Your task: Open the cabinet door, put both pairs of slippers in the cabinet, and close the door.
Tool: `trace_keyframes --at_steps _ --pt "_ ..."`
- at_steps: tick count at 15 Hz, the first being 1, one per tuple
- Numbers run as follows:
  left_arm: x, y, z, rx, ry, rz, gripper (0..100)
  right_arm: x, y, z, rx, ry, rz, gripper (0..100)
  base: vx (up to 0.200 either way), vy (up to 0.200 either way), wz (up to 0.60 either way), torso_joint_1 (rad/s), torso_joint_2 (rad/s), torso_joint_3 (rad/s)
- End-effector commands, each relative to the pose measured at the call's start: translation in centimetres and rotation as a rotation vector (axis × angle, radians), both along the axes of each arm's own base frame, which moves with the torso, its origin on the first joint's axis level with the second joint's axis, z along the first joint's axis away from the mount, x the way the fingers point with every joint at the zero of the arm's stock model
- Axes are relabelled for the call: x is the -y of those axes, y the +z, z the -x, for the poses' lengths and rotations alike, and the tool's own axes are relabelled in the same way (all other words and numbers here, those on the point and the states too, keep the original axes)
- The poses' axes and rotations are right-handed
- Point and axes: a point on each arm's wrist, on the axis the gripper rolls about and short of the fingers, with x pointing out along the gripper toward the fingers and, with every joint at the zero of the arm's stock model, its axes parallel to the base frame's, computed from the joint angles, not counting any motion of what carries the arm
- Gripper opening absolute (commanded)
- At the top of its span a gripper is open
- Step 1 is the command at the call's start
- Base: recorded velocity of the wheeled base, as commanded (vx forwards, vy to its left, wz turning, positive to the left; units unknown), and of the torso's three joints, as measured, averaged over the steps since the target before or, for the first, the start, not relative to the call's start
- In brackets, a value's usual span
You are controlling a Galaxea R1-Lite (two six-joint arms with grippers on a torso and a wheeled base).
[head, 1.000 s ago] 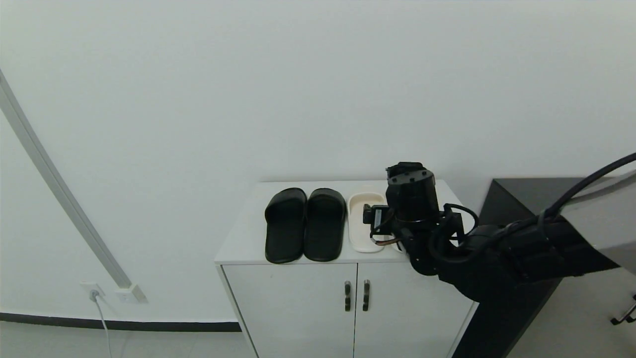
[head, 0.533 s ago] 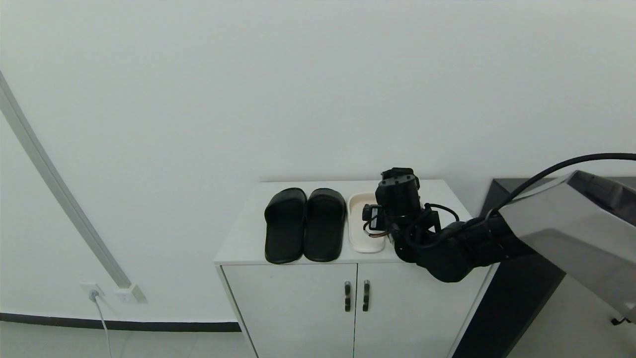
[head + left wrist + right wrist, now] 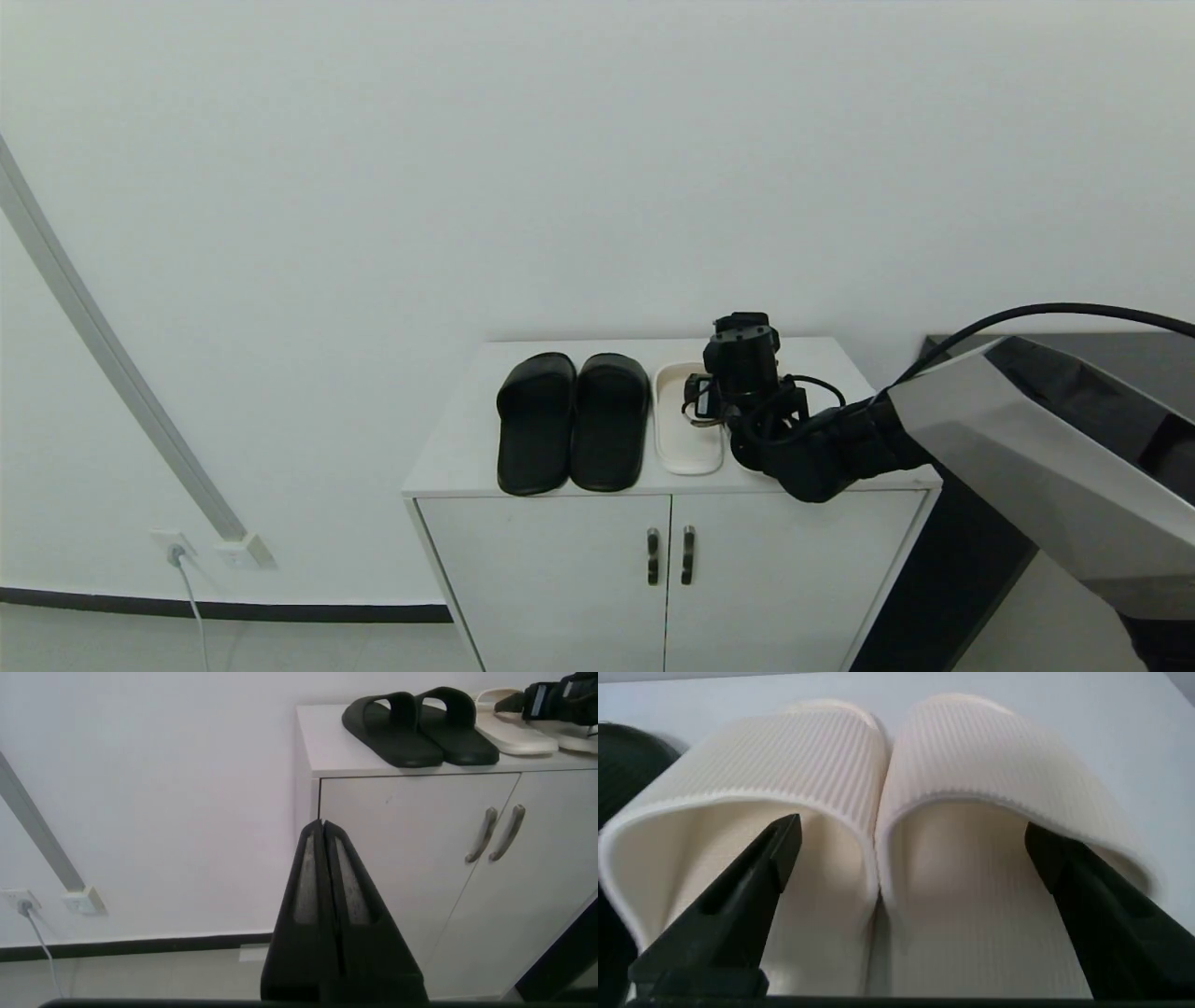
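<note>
Pushed right gripper [image 3: 913,840] further in over the cabinet [image 3: 457,448] top, jaws apart astride the cream slippers [image 3: 971,915].
Holds left gripper [image 3: 323,831], jaws together, low before the cabinet's left side. Leaves both doors [image 3: 551,579] shut; looks set on grasping the cream pair first, so next calls for pinching the two together and lifting level. Further along the top, black slippers [image 3: 609,420]; behind the cabinet, plain white wall [image 3: 560,187].

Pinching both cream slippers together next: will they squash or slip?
The cream slippers look like ribbed foam, so probably light and squashy. The ribbing likely helps the right end effector grip. Held as a pair, one might slide out.
</note>
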Motion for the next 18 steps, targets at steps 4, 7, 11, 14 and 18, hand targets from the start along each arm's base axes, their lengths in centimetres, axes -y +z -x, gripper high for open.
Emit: trace_keyframes --at_steps 4,7,11,14,18 --pt "0.0 0.0 0.0 -0.001 0.0 0.0 0 -0.1 -0.5 -0.5 0.0 -0.004 0.003 0 0.0 0.0 0.0 0.0 0.0 0.0" --pt "0.0 0.0 0.0 -0.001 0.0 0.002 0 0.0 0.0 -0.3 0.008 -0.005 -0.001 0 0.0 0.0 0.0 0.0 0.0 0.0" --pt "0.0 0.0 0.0 -0.001 0.0 0.002 0 1.5 4.0 3.5 0.025 0.023 -0.013 0 0.0 0.0 0.0 0.0 0.0 0.0" --pt "0.0 0.0 0.0 -0.001 0.0 0.002 0 3.4 6.8 9.3 0.038 0.189 -0.026 0 0.0 0.0 0.0 0.0 0.0 0.0" --pt "0.0 0.0 0.0 -0.001 0.0 -0.001 0 6.8 7.3 15.4 0.07 0.376 0.014 0 0.0 0.0 0.0 0.0 0.0 0.0"
